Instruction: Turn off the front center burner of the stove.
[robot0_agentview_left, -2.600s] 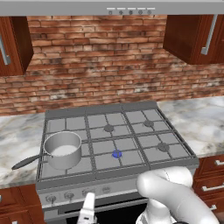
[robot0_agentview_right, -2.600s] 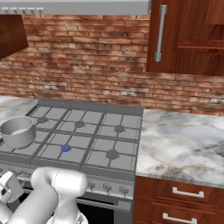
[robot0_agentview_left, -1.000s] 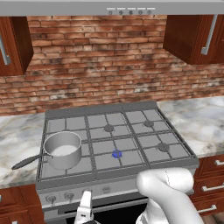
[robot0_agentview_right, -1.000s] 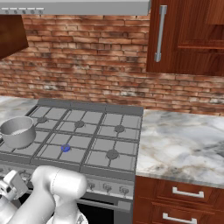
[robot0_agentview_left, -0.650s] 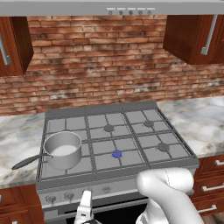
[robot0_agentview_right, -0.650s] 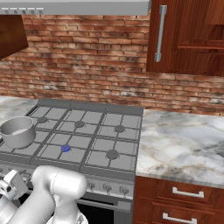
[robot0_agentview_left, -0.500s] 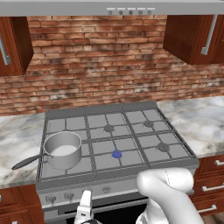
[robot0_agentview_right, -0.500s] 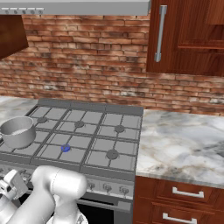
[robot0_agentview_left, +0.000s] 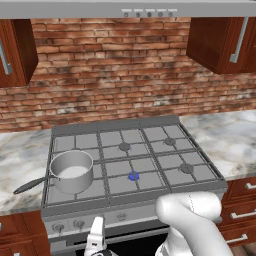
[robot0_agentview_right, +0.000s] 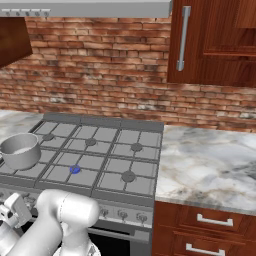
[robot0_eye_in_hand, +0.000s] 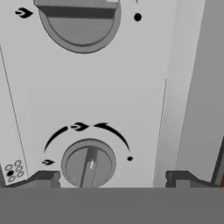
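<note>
Two dark fingertips of the spread, empty pincer (robot0_eye_in_hand: 112, 177) flank a knob (robot0_eye_in_hand: 88, 163) sitting left of centre between them, probably controlling the front center burner (robot0_agentview_left: 133, 176) glowing blue mid-stove (robot0_agentview_left: 75, 131).

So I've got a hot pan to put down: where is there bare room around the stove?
The marble counter right of the stove is bare up to the brick wall, the widest free patch. A narrower bare strip of counter lies left of the stove. The front left grate is taken by the saucepan, and the front center burner is lit.
</note>
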